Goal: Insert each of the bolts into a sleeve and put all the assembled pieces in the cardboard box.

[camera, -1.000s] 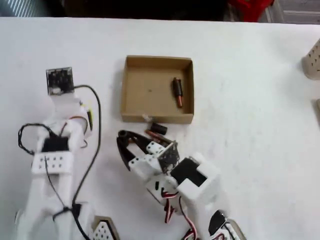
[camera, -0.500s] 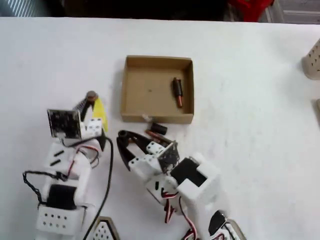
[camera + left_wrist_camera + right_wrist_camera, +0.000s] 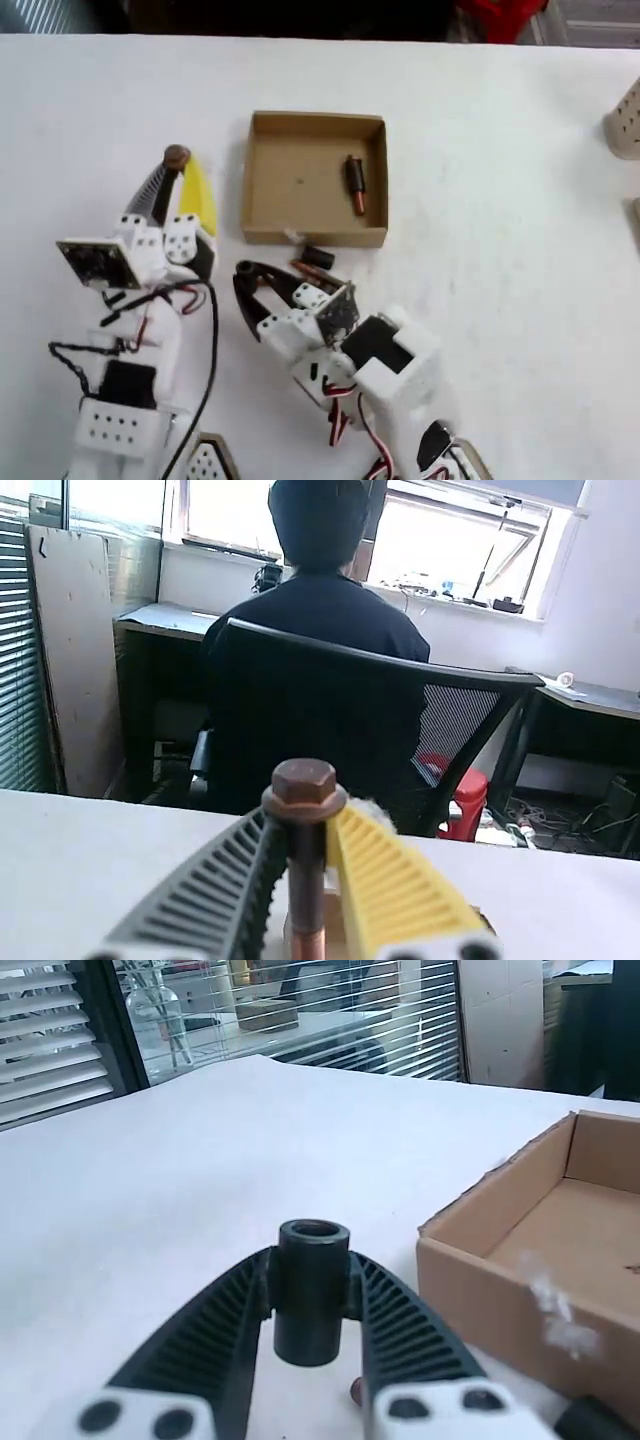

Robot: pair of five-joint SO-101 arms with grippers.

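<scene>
Over the last second my left gripper [image 3: 180,166], clamped on a copper bolt [image 3: 177,155], has swung up to the left of the cardboard box [image 3: 300,170], while my right gripper [image 3: 310,1260] stays below the box gripping a black sleeve [image 3: 310,1310], so I judge insertion is next.
</scene>
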